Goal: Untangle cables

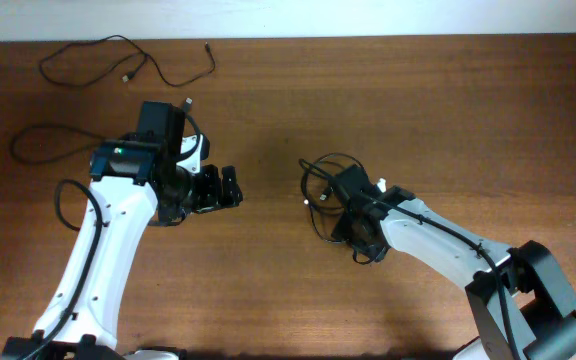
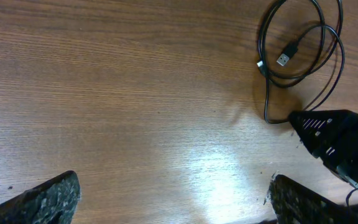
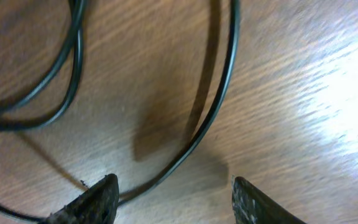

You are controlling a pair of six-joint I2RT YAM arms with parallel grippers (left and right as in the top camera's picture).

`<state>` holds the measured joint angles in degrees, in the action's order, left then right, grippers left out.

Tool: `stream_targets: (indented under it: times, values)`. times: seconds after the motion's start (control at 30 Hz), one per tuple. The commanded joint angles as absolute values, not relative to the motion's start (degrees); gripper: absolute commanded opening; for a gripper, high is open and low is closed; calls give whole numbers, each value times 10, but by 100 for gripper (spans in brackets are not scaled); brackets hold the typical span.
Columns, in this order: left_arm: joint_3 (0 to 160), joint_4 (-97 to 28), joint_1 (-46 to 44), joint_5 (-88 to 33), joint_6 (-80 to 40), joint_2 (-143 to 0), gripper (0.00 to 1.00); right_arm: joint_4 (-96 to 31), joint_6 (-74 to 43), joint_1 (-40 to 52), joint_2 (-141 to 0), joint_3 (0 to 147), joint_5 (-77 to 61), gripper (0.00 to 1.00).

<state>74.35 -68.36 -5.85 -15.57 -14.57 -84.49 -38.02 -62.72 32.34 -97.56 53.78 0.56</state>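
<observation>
My right gripper (image 3: 176, 184) sits low over the table (image 1: 448, 110), jaws apart astride one strand (image 3: 219, 93) of the knotted coil (image 1: 326, 182), with nothing pinched. My left gripper (image 2: 174, 186) hangs wide open and empty nearby, facing the same coil across bare wood. Of the three cables, the coil lies at centre under my right wrist. The two other cords (image 1: 43, 127) lie loose and well apart from it at the far left edge, already separate as far as I can judge. The risk lies in the strand's shape: thin, round and glossy black, it could roll out from between my rough, speckled fingers (image 3: 98, 200), which would then close on the tabletop. A second loop curves close by at the upper left of my wrist view. If I catch both loops together, a lift would likely tighten the knot rather than open it. The wood-grain surface looks smooth, with a bright sheen (little friction, I'd guess), so the light coil may slide along whole, since my left holds nothing to anchor it. The plug (image 2: 283, 59), a flat rectangular silver-tipped end lying inside the loops, could snag on a crossing.
</observation>
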Motion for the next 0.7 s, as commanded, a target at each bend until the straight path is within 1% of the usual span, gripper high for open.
stream_targets:
  times: [0.0, 0.13, 0.23, 0.43, 0.5, 0.57, 0.63, 0.67]
  values:
    - [741, -685, -60, -152, -152, -847, 99, -376, -618, 320, -981, 534, 67, 58]
    - [741, -685, -60, -152, -152, -847, 99, -376, -620, 308, -982, 534, 66, 56]
    - [741, -685, -60, -152, -152, -847, 99, -375, -632, 299, -989, 534, 67, 50]
    - [741, -685, -60, -152, -152, -847, 99, -371, -633, 288, -1010, 534, 56, 50]
    - [741, -685, -60, -152, -152, -847, 99, -370, -633, 288, -1016, 534, 50, 48]
    - [741, -685, -60, -152, -152, -847, 99, -370, -633, 288, -1016, 534, 50, 43]
    - [741, -685, -60, -152, -152, -847, 99, -370, -633, 288, -1016, 534, 48, 34]
    - [741, -685, -60, -152, -152, -847, 99, -370, -633, 288, -1016, 534, 48, 27]
